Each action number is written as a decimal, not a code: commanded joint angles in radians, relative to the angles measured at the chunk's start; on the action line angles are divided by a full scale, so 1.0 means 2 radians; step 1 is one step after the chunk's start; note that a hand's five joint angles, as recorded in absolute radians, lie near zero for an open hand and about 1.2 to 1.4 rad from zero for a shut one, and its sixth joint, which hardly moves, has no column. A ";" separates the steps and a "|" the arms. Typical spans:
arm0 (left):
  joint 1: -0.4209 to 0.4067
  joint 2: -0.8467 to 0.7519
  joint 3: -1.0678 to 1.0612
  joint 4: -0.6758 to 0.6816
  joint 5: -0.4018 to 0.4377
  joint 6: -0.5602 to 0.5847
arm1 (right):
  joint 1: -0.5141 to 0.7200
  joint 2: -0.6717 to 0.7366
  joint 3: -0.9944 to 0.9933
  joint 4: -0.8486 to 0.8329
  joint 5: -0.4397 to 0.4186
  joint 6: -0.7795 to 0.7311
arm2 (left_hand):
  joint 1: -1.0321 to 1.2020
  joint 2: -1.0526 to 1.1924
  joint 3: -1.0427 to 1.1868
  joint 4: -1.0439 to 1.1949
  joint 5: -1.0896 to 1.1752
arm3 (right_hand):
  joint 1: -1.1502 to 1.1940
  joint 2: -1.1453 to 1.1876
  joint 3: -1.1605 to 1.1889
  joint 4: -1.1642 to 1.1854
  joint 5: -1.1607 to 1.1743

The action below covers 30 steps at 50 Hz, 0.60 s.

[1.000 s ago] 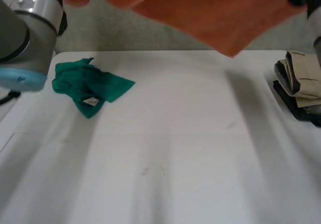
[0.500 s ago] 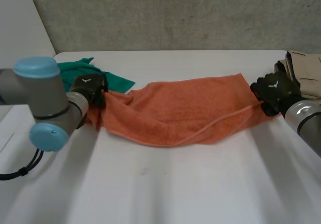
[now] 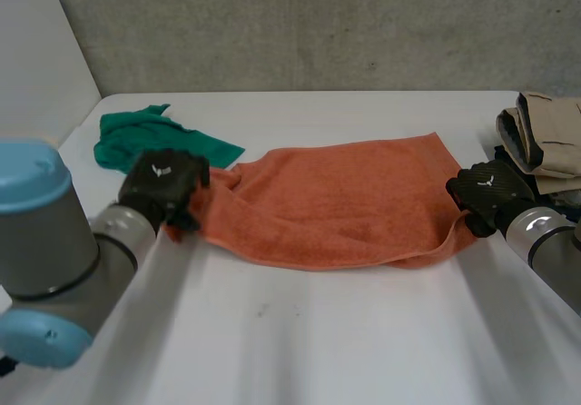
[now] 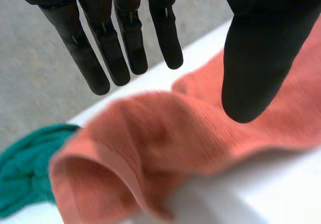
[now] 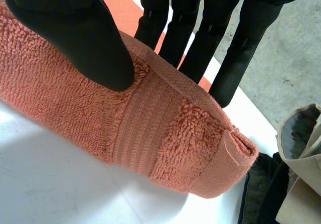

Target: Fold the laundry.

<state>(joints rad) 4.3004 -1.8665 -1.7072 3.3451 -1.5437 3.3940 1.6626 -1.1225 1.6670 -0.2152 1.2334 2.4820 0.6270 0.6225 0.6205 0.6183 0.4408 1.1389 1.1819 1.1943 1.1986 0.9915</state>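
On the table (image 3: pixel 318 332), orange towel (image 3: pixel 336 205), right hand (image 3: pixel 486 196) pinching it, left hand (image 3: pixel 163 185) slack

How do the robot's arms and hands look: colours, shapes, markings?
The left arm is a thick grey tube with light-blue caps; the right arm is grey with a metal ring at the wrist. The left hand and right hand are black, with long slim fingers, a broad thumb and a small white mark on the back.

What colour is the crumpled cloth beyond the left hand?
The cloth is green, clearest in the head view.
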 commanded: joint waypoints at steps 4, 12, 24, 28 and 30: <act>-0.003 -0.097 0.021 0.018 0.000 0.055 | 0.000 0.000 0.000 0.003 0.000 -0.001 | -0.099 -0.097 -0.096 -0.095 -0.094 | 0.129 0.107 0.101 0.099 0.115; -0.005 -0.152 0.068 0.053 -0.001 0.056 | 0.001 0.001 0.006 0.003 -0.002 -0.002 | -0.066 -0.064 -0.063 -0.062 -0.060 | 0.129 0.107 0.101 0.099 0.115; -0.006 -0.205 0.126 0.092 -0.001 0.053 | 0.003 0.000 0.017 0.001 -0.005 -0.002 | 0.110 0.112 0.113 0.114 0.116 | 0.129 0.107 0.101 0.099 0.115; -0.005 -0.220 0.144 0.092 -0.002 0.056 | 0.004 0.001 0.017 0.001 -0.004 -0.004 | 0.164 0.167 0.168 0.169 0.170 | 0.129 0.107 0.101 0.099 0.115; -0.004 -0.222 0.147 0.092 -0.004 0.058 | 0.003 0.001 0.017 0.000 -0.003 -0.005 | 0.283 0.285 0.286 0.287 0.289 | 0.129 0.107 0.101 0.099 0.115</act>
<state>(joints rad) 4.2894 -2.2852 -1.4447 3.5309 -1.5460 3.5025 1.6694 -1.1221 1.7006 -0.2135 1.2250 2.4765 0.8321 0.8220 0.8214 0.8169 0.6365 1.1389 1.1819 1.1941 1.1986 0.9915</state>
